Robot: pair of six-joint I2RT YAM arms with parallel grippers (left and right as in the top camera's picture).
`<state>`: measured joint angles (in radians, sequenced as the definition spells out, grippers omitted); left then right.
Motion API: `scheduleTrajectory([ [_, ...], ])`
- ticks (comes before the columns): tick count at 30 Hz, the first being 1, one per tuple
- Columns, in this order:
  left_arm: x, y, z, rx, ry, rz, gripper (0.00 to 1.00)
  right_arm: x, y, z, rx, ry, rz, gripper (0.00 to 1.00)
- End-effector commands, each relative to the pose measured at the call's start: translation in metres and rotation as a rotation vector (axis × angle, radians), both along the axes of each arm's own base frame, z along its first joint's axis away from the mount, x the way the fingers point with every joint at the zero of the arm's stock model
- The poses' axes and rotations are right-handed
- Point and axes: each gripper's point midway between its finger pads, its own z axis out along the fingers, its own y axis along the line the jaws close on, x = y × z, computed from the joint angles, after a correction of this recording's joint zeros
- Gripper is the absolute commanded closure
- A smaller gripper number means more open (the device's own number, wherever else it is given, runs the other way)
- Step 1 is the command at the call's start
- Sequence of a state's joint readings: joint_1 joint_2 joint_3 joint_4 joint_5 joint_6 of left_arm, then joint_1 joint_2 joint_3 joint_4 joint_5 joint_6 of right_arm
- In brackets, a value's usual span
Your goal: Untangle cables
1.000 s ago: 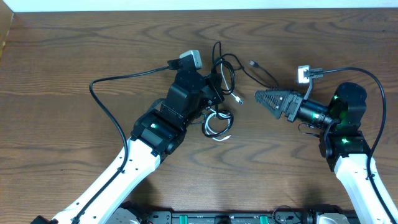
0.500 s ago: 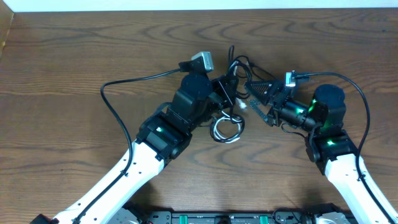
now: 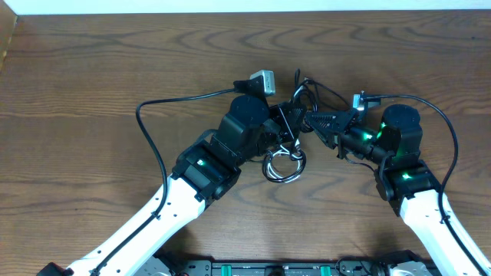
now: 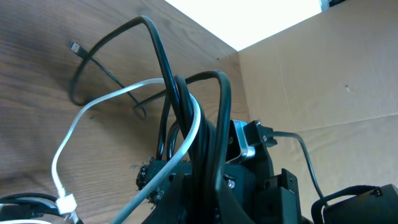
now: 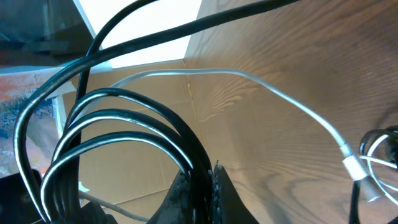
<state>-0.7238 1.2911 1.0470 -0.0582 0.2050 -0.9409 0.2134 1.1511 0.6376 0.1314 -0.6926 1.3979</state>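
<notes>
Having been swung in and shut, the right gripper (image 3: 314,121) is clamped on the cables (image 5: 155,134); the left gripper (image 3: 290,123) stays clamped on them too, so pulling apart can likely be started.

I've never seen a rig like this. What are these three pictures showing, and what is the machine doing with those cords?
These are two robot arms, the left arm and the right arm, reaching over a wooden table. The wide picture comes from a camera fixed above. The two close-ups come from a camera on each wrist, looking along that arm's jaws. Between the arms is a tangle of thin cables, black ones and a white one. Both arms' jaws are shut on the tangle, one from each side.
</notes>
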Motion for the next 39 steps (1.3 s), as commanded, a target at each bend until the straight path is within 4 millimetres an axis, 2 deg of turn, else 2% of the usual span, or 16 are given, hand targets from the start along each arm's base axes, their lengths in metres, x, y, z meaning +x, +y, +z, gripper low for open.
scheduleTrajectory([
  [1,-0.005,-0.002,0.02,-0.005,-0.074,-0.044,0.92,0.009,-0.008,-0.002,-0.043,-0.027,-0.049,0.99],
  [2,-0.006,-0.001,0.017,0.001,-0.065,-0.044,0.75,0.01,-0.011,-0.001,-0.049,-0.036,-0.055,0.99],
  [4,-0.006,0.0,0.015,0.013,-0.064,-0.044,0.53,0.013,-0.017,-0.001,-0.052,-0.04,-0.067,0.99],
  [6,-0.006,0.0,0.014,0.054,-0.108,-0.066,0.21,0.014,-0.022,-0.001,-0.058,-0.053,-0.065,0.99],
  [7,-0.006,0.0,0.014,0.092,-0.154,-0.09,0.16,0.014,-0.026,0.0,-0.059,-0.062,-0.062,0.99],
  [9,-0.008,0.002,0.009,0.182,-0.233,-0.141,0.15,0.014,-0.036,0.003,-0.056,-0.091,-0.037,0.99],
  [13,-0.009,0.003,0.003,0.25,-0.277,-0.179,0.15,0.015,-0.055,0.004,-0.056,-0.109,-0.036,0.99],
  [19,-0.013,0.007,-0.009,0.372,-0.35,-0.252,0.14,0.015,-0.088,-0.012,-0.076,-0.047,-0.098,0.99],
  [27,-0.02,0.013,-0.026,0.494,-0.391,-0.337,0.14,0.01,-0.086,-0.007,-0.039,-0.046,-0.065,0.99],
  [30,-0.025,0.018,-0.038,0.525,-0.342,-0.355,0.14,0.011,-0.086,-0.006,-0.04,-0.054,-0.065,0.99],
  [33,-0.03,0.029,-0.061,0.588,-0.267,-0.363,0.15,0.012,-0.087,-0.006,-0.043,-0.057,-0.069,0.99],
  [37,-0.024,0.048,-0.084,0.666,-0.15,-0.262,0.14,0.012,-0.087,-0.006,-0.044,-0.057,-0.072,0.99],
  [39,-0.022,0.049,-0.09,0.648,-0.101,-0.224,0.14,0.012,-0.087,-0.006,-0.045,-0.056,-0.074,0.99],
])
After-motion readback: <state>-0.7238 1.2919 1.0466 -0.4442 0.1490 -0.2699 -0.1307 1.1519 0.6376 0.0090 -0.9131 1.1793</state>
